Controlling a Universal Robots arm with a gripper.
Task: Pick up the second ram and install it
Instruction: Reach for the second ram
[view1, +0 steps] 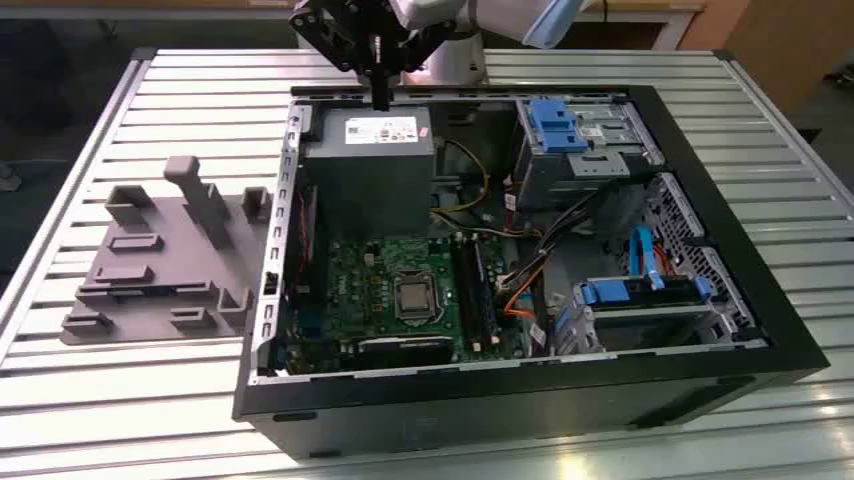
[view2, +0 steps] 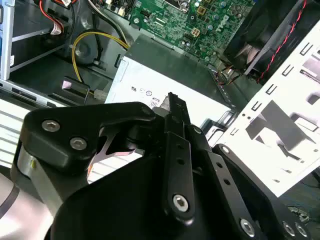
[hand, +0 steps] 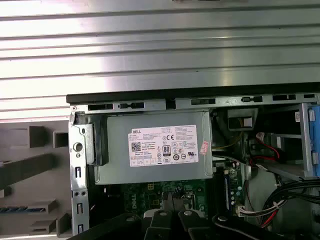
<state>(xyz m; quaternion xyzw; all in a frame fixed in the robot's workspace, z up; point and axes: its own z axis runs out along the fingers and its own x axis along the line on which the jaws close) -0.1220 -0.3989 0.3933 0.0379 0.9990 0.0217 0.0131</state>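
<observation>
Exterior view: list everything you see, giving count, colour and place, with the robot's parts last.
table: one, silver slats, under everything.
computer case: one, black, open, on the table.
power supply: one, grey, inside the case.
circuit board: one, green, beside the power supply.
drive brackets: two, blue, in the case, the exterior view's right.
holder: one, grey, on the table, the exterior view's left.
gripper: one, black, above the case near the power supply.

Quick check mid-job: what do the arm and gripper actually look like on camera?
The arm is pale grey-white tubing with a light blue joint cap. The gripper is matte black, built from angular linkage bars with rounded ends, pinned together by silver screw heads.
</observation>
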